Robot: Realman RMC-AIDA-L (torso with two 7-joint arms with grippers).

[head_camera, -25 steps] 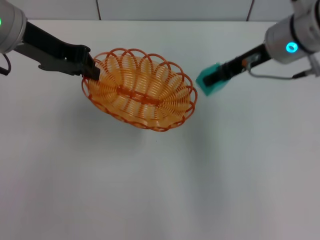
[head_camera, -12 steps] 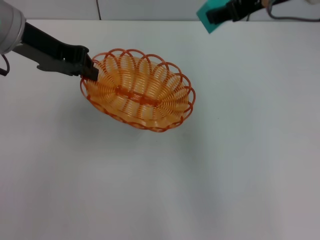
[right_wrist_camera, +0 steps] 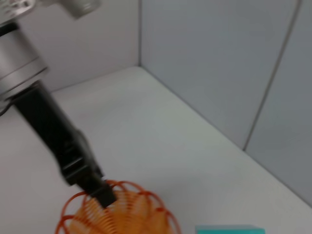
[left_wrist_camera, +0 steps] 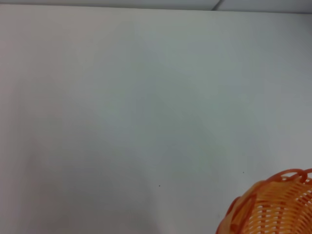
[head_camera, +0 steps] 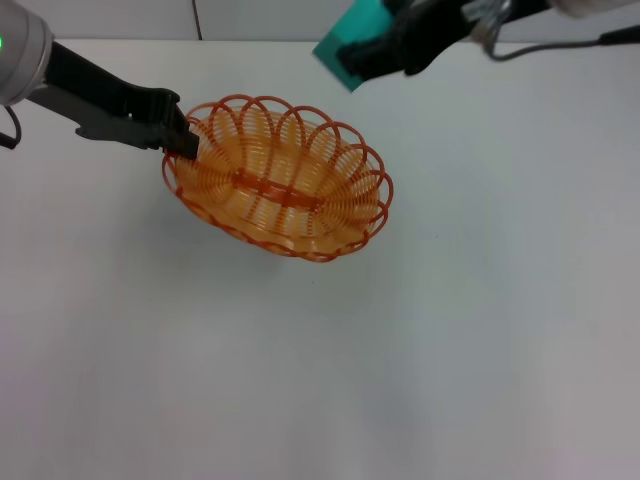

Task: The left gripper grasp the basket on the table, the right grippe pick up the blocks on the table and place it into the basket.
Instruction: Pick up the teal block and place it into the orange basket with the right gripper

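One orange basket [head_camera: 280,178] is held in the air above the white worktop [head_camera: 450,330], and the left pincer [head_camera: 183,140] is closed on the rim at the basket's left end. The right pincer [head_camera: 372,55] is clamped on the single teal cube [head_camera: 347,38], holding it in the air above the worktop, beyond the basket's far right side and apart from it. That makes one basket, one cube and two pincers, and the basket has nothing inside it.
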